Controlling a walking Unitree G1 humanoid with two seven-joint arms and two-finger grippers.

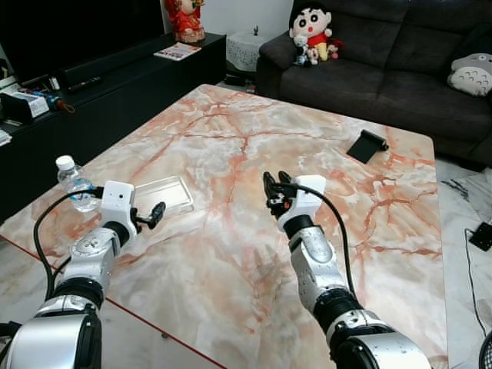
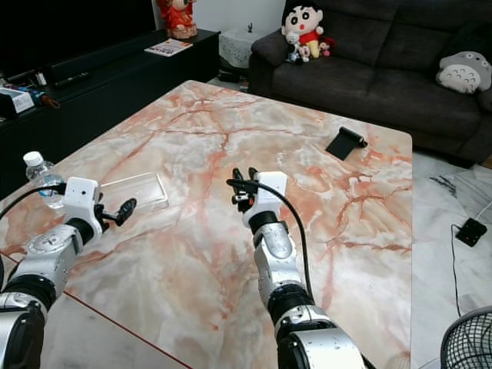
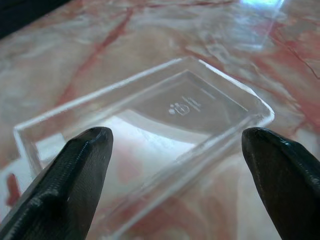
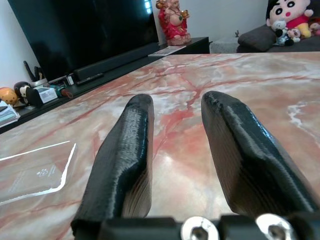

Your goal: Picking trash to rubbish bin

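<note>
Table (image 1: 231, 254): marble pattern, cream ground with pink-orange veining and a red edge line. Plastic tray (image 1: 164, 195): clear, colourless, embossed mark on base. Water bottle (image 1: 75, 184): transparent with white cap. Left gripper (image 1: 156, 213) and right gripper (image 1: 274, 181): black fingers, white wrist housings, silver arms. Sofa (image 1: 384, 69): dark grey. Plush doll (image 1: 309, 31): red shirt, black hair. Flat object (image 1: 366, 145) on table: black.

Only a water bottle (image 1: 74, 183) stands beside the clear tray (image 1: 163, 195).

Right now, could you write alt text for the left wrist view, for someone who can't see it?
Two black fingers of the left gripper stand spread apart just before a clear plastic tray. The tray lies empty on a marble table veined pink and white.
</note>
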